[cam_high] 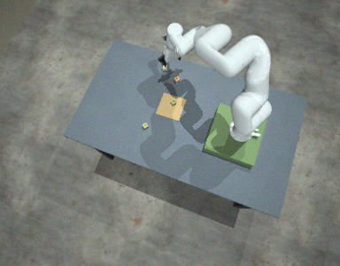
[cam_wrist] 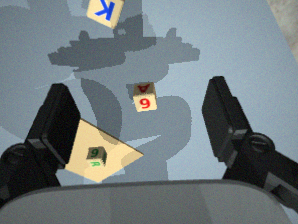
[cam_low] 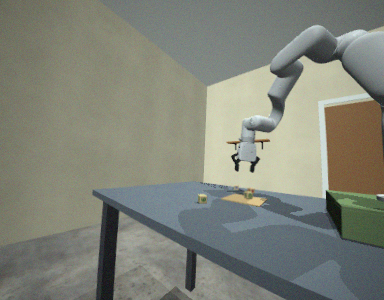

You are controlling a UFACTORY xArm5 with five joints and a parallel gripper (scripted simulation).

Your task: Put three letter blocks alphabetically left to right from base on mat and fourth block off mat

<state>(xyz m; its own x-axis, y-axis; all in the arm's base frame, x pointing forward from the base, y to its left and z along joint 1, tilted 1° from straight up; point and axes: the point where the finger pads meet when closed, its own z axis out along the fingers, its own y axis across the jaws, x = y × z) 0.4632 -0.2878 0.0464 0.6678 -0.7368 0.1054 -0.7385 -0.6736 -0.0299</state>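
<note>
— The pincer (cam_low: 245, 166) hangs high above the table's (cam_high: 117, 102) far side, its fingers wide apart with nothing between them. Where do we see the blocks?

— One green-lettered block (cam_wrist: 95, 156) sits on the tan mat (cam_wrist: 120, 155). We see the block with the red letter (cam_wrist: 145, 96) off the mat, beyond it. The blue K block (cam_wrist: 105, 11) lies farther still. A fourth block (cam_high: 145, 126) rests nearer, off the mat.

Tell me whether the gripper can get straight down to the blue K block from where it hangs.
Probably yes. The gripper hangs open and empty, high above the table, and the K block stands alone on bare table with nothing beside or over it. The red block and the mat lie apart from it.
</note>
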